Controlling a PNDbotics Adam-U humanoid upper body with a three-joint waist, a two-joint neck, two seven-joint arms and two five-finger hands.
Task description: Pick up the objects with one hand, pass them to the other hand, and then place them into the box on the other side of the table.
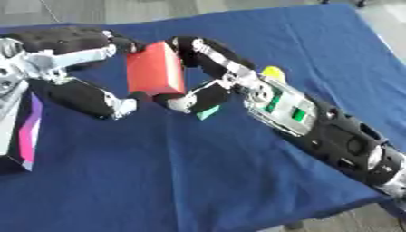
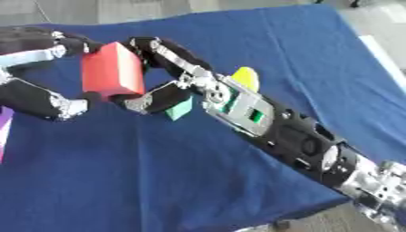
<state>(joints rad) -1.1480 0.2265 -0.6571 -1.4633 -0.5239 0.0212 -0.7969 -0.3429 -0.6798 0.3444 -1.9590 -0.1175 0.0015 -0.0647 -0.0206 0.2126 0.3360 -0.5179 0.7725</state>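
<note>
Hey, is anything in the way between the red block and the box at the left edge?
Only the left robot hand itself, touching the red block beside the box. The right robot hand grips the block.

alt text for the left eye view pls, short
Both robot hands meet on a red block held above a blue tablecloth: the right hand curls round it from the right, the left hand is spread open at its left side. A yellow object and a green object show behind the right arm; a box stands at left.

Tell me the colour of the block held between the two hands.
Red block; the left eye view shows it best.
</note>
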